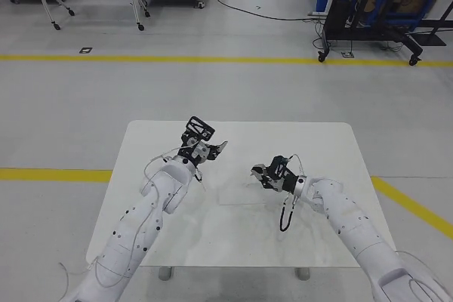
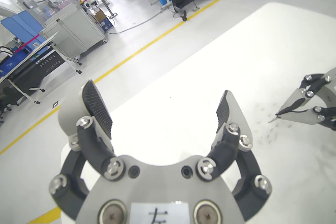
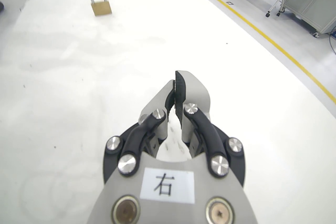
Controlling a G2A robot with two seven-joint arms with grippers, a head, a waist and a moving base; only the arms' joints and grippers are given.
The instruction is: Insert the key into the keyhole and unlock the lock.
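right gripper (image 3: 175, 84) is clamped on what looks like the key (image 2: 273, 119), well apart from the padlock (image 3: 101, 6), left gripper (image 2: 157, 93) spread open, probably to steady it

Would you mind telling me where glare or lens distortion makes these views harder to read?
Top view: light is even, the white table without hot spots. Left wrist view: the table's far corner is washed out by glare, the yellow floor line bows slightly, and the key in the right gripper is a thin sliver. Right wrist view: the tabletop glares white around the padlock.
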